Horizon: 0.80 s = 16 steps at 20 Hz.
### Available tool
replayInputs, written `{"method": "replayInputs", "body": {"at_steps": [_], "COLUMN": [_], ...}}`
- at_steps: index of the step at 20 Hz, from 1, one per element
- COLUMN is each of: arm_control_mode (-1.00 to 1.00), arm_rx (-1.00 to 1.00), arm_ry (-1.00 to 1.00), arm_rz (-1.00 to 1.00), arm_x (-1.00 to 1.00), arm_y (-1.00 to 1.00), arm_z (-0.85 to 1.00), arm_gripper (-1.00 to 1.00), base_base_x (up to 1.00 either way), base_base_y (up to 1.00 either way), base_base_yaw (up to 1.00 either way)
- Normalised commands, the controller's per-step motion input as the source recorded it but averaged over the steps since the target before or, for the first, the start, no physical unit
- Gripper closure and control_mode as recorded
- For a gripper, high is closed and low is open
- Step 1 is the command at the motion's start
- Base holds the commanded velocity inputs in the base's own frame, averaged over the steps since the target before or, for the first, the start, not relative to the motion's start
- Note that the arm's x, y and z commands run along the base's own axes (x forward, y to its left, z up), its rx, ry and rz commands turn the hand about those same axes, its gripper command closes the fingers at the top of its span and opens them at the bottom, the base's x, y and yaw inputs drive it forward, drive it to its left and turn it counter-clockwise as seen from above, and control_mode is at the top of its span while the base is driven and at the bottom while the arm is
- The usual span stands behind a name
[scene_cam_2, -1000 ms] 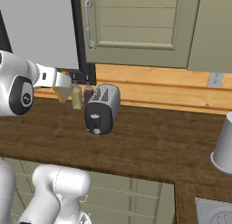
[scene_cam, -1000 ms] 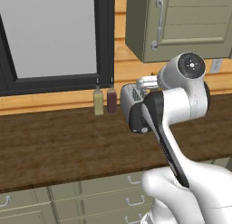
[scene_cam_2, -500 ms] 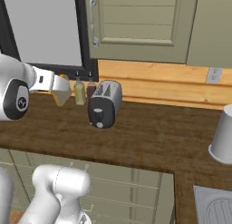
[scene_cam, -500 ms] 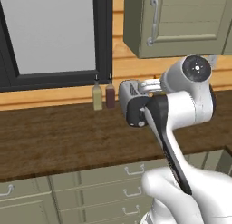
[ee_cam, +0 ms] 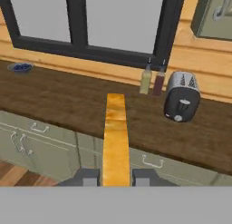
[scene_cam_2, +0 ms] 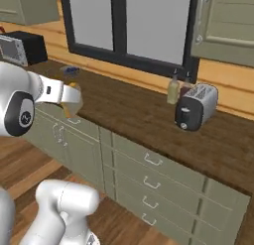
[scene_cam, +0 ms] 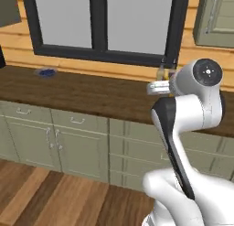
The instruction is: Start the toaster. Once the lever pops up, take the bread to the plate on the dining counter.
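The whole view is sliding sideways since a moment ago, so the base is turning to the left and the toaster (scene_cam_2: 196,106) is now sitting well off to the right. The gripper (ee_cam: 116,177) is clamping the bread (ee_cam: 115,137) edge-on, carrying it out over the cabinet fronts. Two slim bottles (scene_cam_2: 178,89) are standing just beside the toaster, below the window (scene_cam_2: 129,26).
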Motion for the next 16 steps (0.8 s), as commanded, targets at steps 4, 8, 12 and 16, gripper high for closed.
{"method": "replayInputs", "body": {"at_steps": [4, 8, 12, 16], "arm_control_mode": [1.00, 1.00, 1.00, 1.00], "arm_rx": [0.00, 0.00, 0.00, 0.00], "arm_ry": [0.00, 0.00, 0.00, 0.00], "arm_rz": [0.00, 0.00, 0.00, 0.00], "arm_x": [0.00, 0.00, 0.00, 0.00], "arm_y": [0.00, 0.00, 0.00, 0.00], "arm_z": [0.00, 0.00, 0.00, 0.00], "arm_gripper": [1.00, 1.00, 1.00, 1.00], "base_base_x": [-0.10, -0.09, -0.08, -0.03], "base_base_y": [0.00, 0.00, 0.00, 0.00], "base_base_yaw": [1.00, 1.00, 1.00, 1.00]}}
